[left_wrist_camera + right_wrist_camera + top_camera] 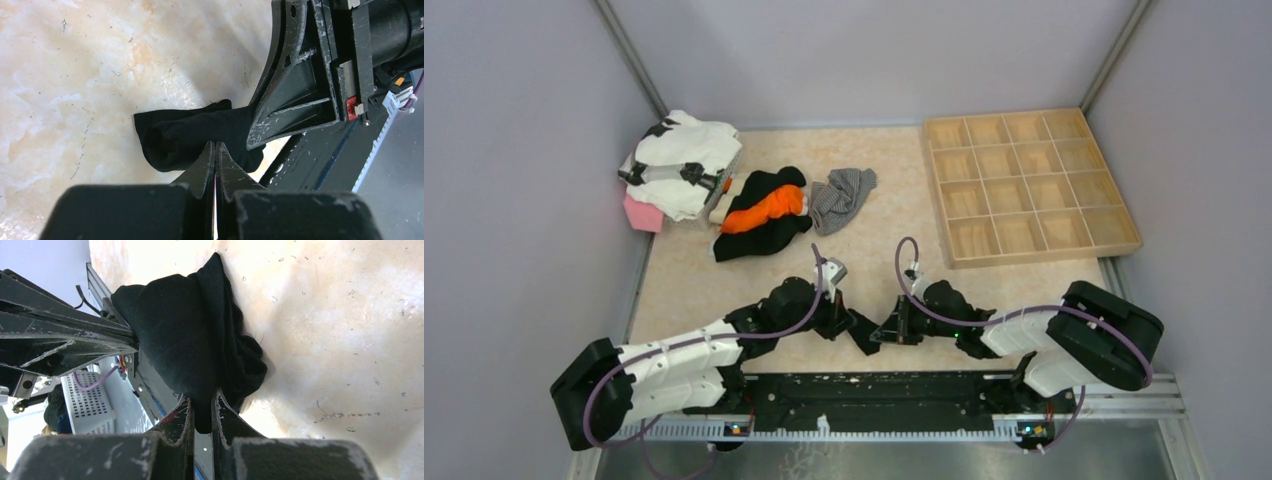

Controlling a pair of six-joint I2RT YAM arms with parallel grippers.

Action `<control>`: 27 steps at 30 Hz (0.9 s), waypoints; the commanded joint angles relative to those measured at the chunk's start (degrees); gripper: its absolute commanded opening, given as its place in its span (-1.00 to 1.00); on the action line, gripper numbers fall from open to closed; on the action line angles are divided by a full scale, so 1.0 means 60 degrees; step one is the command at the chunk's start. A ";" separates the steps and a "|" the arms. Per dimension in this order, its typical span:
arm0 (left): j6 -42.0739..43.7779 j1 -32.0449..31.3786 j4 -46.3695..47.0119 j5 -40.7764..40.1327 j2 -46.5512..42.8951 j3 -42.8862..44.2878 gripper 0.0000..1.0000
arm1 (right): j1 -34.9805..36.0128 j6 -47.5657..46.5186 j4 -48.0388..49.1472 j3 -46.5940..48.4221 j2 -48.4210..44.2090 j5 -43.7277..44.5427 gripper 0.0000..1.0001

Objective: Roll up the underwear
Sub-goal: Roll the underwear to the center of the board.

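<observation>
We see the black underwear (865,337) bunched on the table (694,285), lower centre of the top view, by the near edge. It's gripped from one side: the right pincer (202,407) is clenched on one end and the left pincer (216,146) is shut on nothing, over the cloth. The grey striped underwear (842,195) lies upper centre, well apart.

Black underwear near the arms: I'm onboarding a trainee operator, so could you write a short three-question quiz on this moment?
1. True or false: the black underwear lies in the wooden tray.
2. Which cloth lies nearest that tray? A) the grey striped underwear B) the orange cloth C) the white garment
3. Fill in: the right gripper is shut on the ___.

Key: 1 false, it is held above the table's near edge; 2 A; 3 black underwear.
</observation>
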 commanded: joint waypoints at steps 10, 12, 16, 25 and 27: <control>0.0004 -0.0045 0.1348 -0.0449 0.0642 0.0186 -1.00 | -0.0114 -0.0492 -0.2069 -0.0396 0.0051 0.0585 -0.98; -0.0017 -0.0038 0.1496 -0.0454 0.0838 0.0151 -1.00 | -0.0105 -0.0510 -0.2149 -0.0414 0.0007 0.0580 -0.97; -0.0084 -0.0040 0.1777 -0.0366 0.1270 0.0111 -1.00 | -0.0105 -0.0592 -0.2305 -0.0387 0.0012 0.0551 -0.95; -0.0242 -0.0049 0.2101 -0.0620 0.2023 -0.0069 -1.00 | -0.0107 -0.0982 -0.2807 -0.0173 0.0060 0.0354 -0.91; -0.0297 -0.0043 0.2131 -0.0695 0.2214 -0.0145 -1.00 | -0.0083 -0.1054 -0.2953 -0.0125 0.0004 0.0354 -0.90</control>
